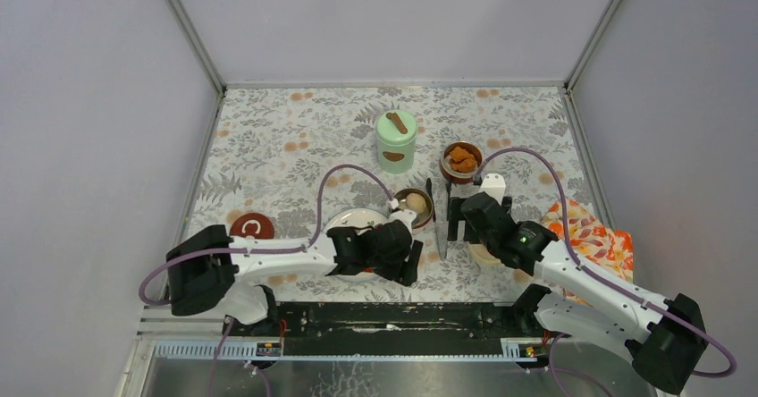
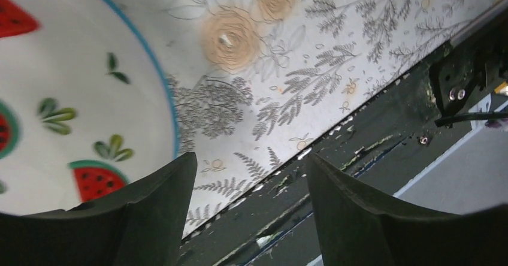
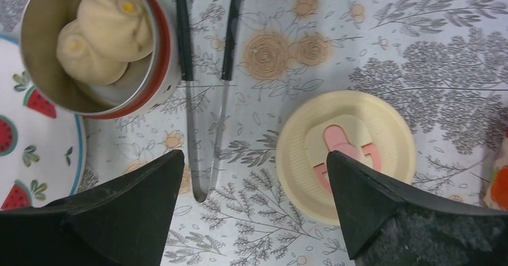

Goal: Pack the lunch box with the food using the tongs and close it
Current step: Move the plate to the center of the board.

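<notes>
mint-green lidded jar (image 1: 396, 142) upright | red-banded steel bowl (image 3: 157, 68) w/ 2 pale balls (image 3: 114, 23) | slim dark tongs (image 3: 183, 38) flat beside | cream lid (image 3: 344, 152) off

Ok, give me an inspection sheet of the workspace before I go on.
Surface: floral tablecloth, lying flat.
Job's things: green jar lidded; one steel bowl holds pale balls, second steel bowl holds orange chunks, both uncovered; tongs lie between the first bowl and the cream lid; dark-red lid left of the plate.
Clutter: watermelon plate; orange patterned cloth.
Grippers: left gripper and right gripper open, empty.
Cables: purple cables loop above both arms.
Surroundings: plain grey walls.
</notes>
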`<state>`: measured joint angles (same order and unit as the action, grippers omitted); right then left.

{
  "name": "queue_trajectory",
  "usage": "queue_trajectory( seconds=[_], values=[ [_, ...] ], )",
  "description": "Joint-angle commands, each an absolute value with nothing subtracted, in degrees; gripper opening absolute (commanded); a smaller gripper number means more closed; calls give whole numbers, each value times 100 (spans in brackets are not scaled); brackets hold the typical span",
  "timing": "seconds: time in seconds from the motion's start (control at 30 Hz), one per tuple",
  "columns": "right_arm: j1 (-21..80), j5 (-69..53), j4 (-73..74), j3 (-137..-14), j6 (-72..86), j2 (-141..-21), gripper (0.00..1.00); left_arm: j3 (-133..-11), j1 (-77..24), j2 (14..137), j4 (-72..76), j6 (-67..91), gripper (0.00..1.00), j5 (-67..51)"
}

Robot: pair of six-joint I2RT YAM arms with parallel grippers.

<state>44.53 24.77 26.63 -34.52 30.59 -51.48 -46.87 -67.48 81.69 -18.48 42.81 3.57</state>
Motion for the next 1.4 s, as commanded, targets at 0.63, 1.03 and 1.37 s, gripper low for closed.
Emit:
queue_trajectory(
  seconds=[0.63,1.03,1.37],
  values=[
    [3516,2309,2880,-3623,3396,-5136,100,-3965,-4988,8649,-1819,3837,76,1416],
    [3155,2071,2754,-3735,3171,-5416,100,-4500,-2964,8335,-1499,3536,79,893],
    [3067,2021,2624,-3580,3157,-5367,100,-5119,-3567,8373,-1053,3904,78,28]
  ],
)
